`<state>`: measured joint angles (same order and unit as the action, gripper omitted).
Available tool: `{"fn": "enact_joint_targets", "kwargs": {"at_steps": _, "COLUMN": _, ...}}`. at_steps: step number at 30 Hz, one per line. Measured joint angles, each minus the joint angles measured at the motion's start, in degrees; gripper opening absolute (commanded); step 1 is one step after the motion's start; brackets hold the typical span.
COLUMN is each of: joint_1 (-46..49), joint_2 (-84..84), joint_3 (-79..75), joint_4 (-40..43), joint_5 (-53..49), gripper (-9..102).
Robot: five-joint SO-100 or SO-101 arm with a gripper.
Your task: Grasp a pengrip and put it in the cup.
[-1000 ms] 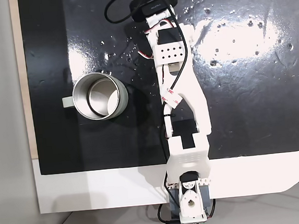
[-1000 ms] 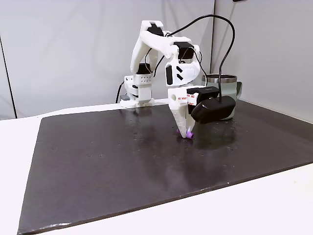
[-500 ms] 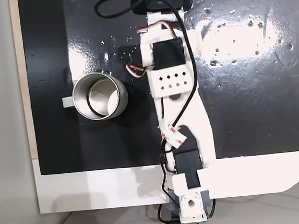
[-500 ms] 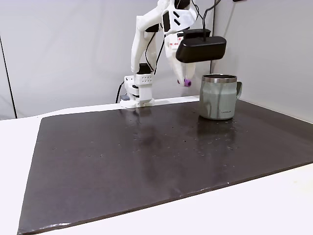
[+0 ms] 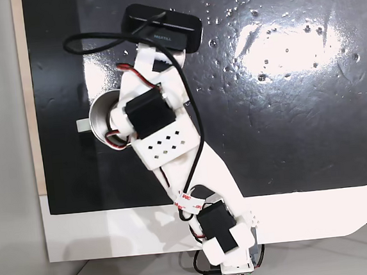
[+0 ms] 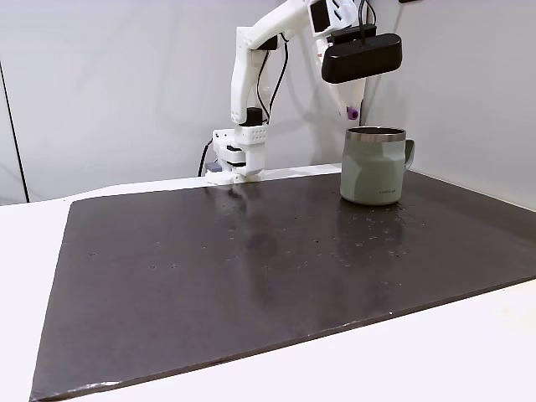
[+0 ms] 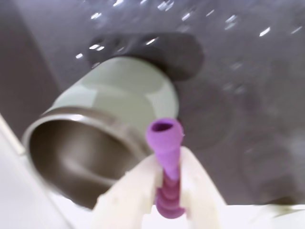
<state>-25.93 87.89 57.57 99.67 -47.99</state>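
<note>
Wrist view shows the claw (image 7: 167, 177) clenched on the ribbed, hollow purple pengrip (image 7: 166, 143), just beside the shiny metal cup's (image 7: 102, 129) rim. A fixed view from the side shows the pengrip (image 6: 353, 111) raised above the cup (image 6: 373, 166), which stands on the dark bench (image 6: 251, 268).

Glossy black mat (image 6: 251, 276) on white table (image 6: 435, 360), plain grey wall (image 6: 109, 84) behind

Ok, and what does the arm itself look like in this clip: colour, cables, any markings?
The arm is white plastic with black servo blocks, and one white housing has rows of small holes. A black cable loops along it to a black camera mounted near the gripper, whose fingers are white. Thin red wiring and a red-printed white label also show.
</note>
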Motion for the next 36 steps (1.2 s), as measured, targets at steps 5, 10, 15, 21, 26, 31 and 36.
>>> {"fn": "enact_joint_targets", "kwargs": {"at_steps": 5, "joint_1": -4.4, "joint_2": 0.0, "joint_3": 0.0, "joint_4": 0.0, "joint_5": 9.2, "gripper": 0}}
{"fn": "enact_joint_targets", "kwargs": {"at_steps": 10, "joint_1": -10.2, "joint_2": 0.0, "joint_3": -0.4, "joint_4": 0.0, "joint_5": 15.8, "gripper": 0}}
{"fn": "enact_joint_targets", "kwargs": {"at_steps": 15, "joint_1": -13.4, "joint_2": -1.3, "joint_3": -4.9, "joint_4": 1.3, "joint_5": 19.8, "gripper": 0}}
{"fn": "enact_joint_targets", "kwargs": {"at_steps": 21, "joint_1": -14.2, "joint_2": -1.6, "joint_3": -5.1, "joint_4": 2.7, "joint_5": 21.4, "gripper": 16}}
{"fn": "enact_joint_targets", "kwargs": {"at_steps": 26, "joint_1": -14.9, "joint_2": -1.6, "joint_3": -5.1, "joint_4": 3.3, "joint_5": 21.4, "gripper": 32}}
{"fn": "enact_joint_targets", "kwargs": {"at_steps": 31, "joint_1": -14.7, "joint_2": -1.6, "joint_3": -5.1, "joint_4": 3.8, "joint_5": 21.4, "gripper": 32}}
{"fn": "enact_joint_targets", "kwargs": {"at_steps": 36, "joint_1": -14.9, "joint_2": -1.6, "joint_3": -5.1, "joint_4": 3.9, "joint_5": 21.4, "gripper": 32}}
